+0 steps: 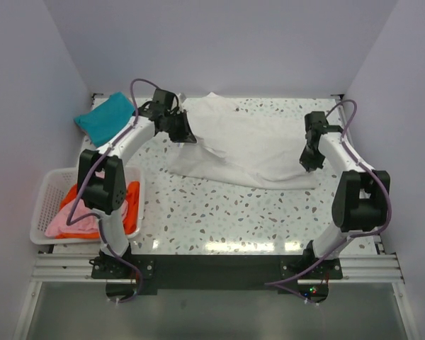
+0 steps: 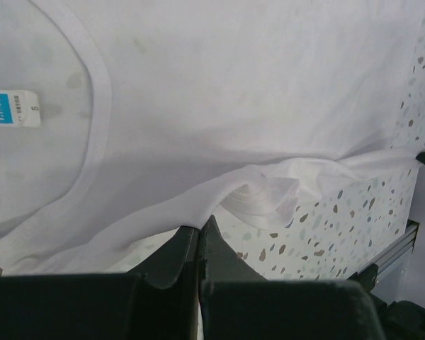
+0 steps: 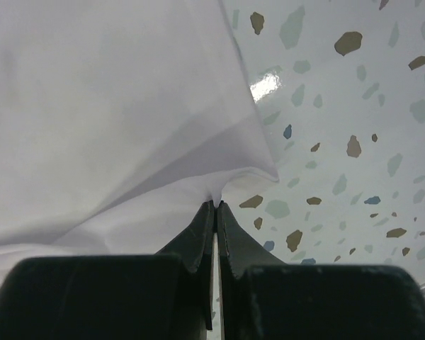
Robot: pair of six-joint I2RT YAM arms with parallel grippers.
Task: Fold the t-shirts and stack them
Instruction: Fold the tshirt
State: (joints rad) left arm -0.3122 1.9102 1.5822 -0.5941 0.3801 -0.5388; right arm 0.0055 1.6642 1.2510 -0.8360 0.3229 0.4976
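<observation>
As the top view shows, the white t-shirt [image 1: 248, 145] lies spread right of the basket [image 1: 39, 212]. Left wrist: the left gripper [image 2: 200, 227] is clamped on a shoulder fold. Right wrist: the right gripper [image 3: 216, 205] pinches a corner. It seems best to lift both evenly, cloth taut.

The speckled white terrazzo-style tabletop [image 1: 219, 212] is viewed whole from above and behind its near edge, facing far. Each wrist view is taken very close, past the left gripper [image 2: 200, 228] or right gripper [image 3: 217, 205], apparently downward. The crumpled white cloth t-shirt [image 1: 248, 145] is shared by all three.
</observation>
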